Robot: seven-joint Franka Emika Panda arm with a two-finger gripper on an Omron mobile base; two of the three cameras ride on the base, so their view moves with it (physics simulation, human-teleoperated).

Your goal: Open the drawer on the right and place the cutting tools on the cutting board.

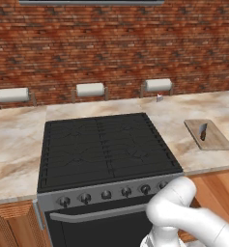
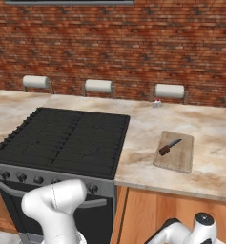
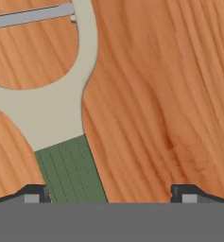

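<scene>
Lying flat on the orange-brown wood of the drawer (image 3: 170,94), the green-handled peeler (image 3: 61,127) sat close under the gripper (image 3: 108,193), handle between the wide-spread fingertips, nearer one tip. It looked light, rigid and thin; the ribbed green handle seemed the surest hold, the pale forked head and slim blade less so. The dark knife (image 2: 169,147) rested on the cutting board (image 2: 180,162), right of the stove (image 1: 106,149).

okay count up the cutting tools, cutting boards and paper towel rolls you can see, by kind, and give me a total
Cutting tools: 2, a knife on the cutting board, a green-handled peeler on wood
Cutting boards: 1
Paper towel rolls: 3
Total: 6
</scene>
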